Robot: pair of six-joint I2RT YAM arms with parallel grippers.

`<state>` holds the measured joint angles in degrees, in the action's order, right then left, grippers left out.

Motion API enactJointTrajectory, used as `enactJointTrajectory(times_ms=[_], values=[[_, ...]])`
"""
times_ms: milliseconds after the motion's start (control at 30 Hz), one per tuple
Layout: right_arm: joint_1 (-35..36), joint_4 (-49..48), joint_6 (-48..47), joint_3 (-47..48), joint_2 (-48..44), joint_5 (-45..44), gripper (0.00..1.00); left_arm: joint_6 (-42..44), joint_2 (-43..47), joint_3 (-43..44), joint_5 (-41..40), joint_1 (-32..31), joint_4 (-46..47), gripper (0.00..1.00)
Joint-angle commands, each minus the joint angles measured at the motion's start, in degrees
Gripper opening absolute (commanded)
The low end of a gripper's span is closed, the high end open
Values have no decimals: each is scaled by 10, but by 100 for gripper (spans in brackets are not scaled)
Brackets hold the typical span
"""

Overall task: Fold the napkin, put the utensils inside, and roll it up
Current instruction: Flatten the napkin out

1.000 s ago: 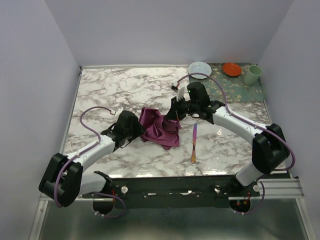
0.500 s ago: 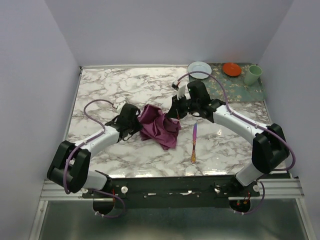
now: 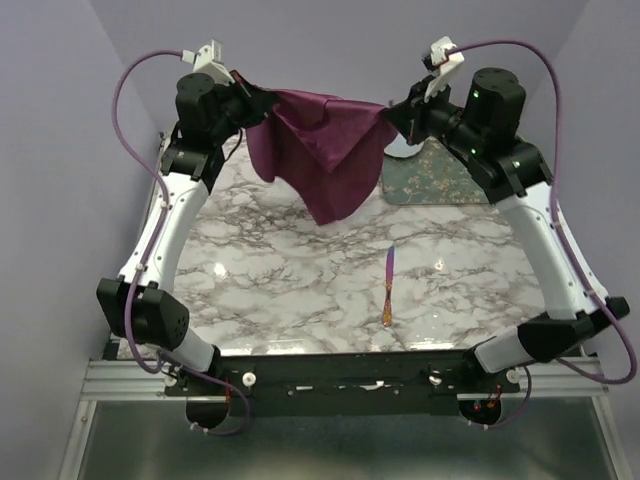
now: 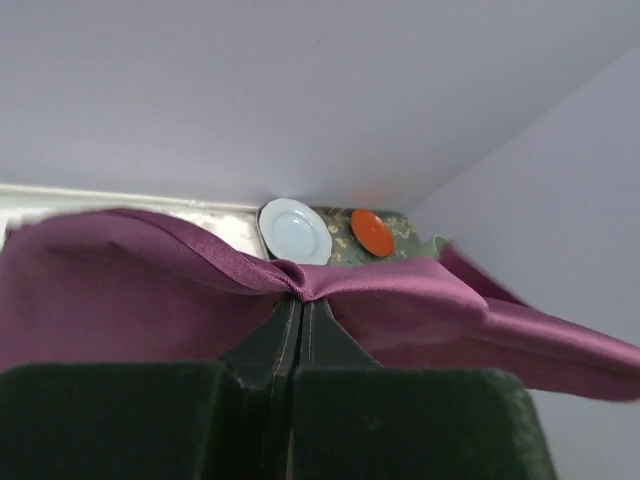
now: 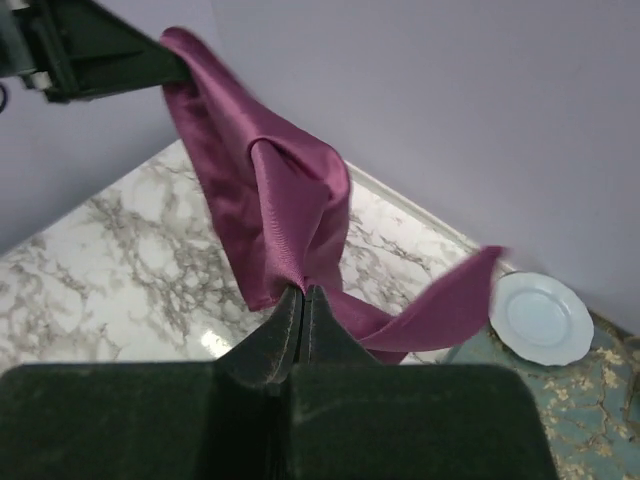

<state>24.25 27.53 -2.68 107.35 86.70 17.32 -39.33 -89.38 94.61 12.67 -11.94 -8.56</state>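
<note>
The plum-purple napkin (image 3: 325, 150) hangs high above the marble table, stretched between both arms, its lower corner drooping toward the middle. My left gripper (image 3: 262, 100) is shut on its left corner; the cloth (image 4: 390, 290) bunches at the tips (image 4: 300, 298). At the right corner my right gripper (image 3: 392, 112) is shut on the cloth, and the napkin (image 5: 280, 210) fans out from its tips (image 5: 304, 290). The knife (image 3: 388, 286), with a purple blade and orange-gold handle, lies on the table below, right of centre and apart from both grippers.
A green floral mat (image 3: 440, 180) lies at the back right of the marble table (image 3: 260, 280). A pale blue plate (image 4: 296, 230) and an orange dish (image 4: 372, 232) rest on it. Lilac walls close in the back and both sides.
The left gripper closed on the napkin's left corner. Both arms then rose from the table and spread apart, lifting the crumpled napkin into the air. The knife has not moved.
</note>
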Motion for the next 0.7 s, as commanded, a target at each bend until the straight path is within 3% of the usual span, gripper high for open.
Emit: enactJointTrajectory(times_ms=[0, 133, 200, 233, 267, 333, 367, 400, 433, 467, 567, 667], values=[[84, 60, -26, -83, -82, 32, 1, 55, 61, -20, 39, 40, -74, 0], [236, 5, -9, -244, -136, 68, 1, 98, 146, -155, 6, 97, -136, 0], [281, -96, 85, -326, -136, 200, 1, 88, 199, -210, -29, 145, -159, 0], [287, -153, 129, -422, -128, 237, 1, 88, 213, -261, -50, 161, -174, 0], [297, -242, 164, -461, -116, 257, 16, 89, 227, -284, -62, 173, -183, 18], [311, -263, 199, -519, -88, 229, 38, 105, 230, -334, -72, 218, -222, 27], [314, -260, 204, -522, -46, 206, 59, 103, 226, -347, -81, 234, -237, 47], [314, -231, 206, -512, -29, 173, 64, 97, 226, -359, -95, 255, -248, 63], [313, -191, 201, -494, -15, 134, 69, 96, 228, -381, -94, 260, -250, 98], [311, -154, 189, -472, -7, 86, 77, 103, 230, -386, -90, 260, -248, 99], [290, -144, 187, -464, -14, 34, 88, 99, 227, -378, -90, 260, -258, 99], [226, -143, 226, -455, 3, 38, 88, 80, 241, -375, -91, 250, -244, 98]])
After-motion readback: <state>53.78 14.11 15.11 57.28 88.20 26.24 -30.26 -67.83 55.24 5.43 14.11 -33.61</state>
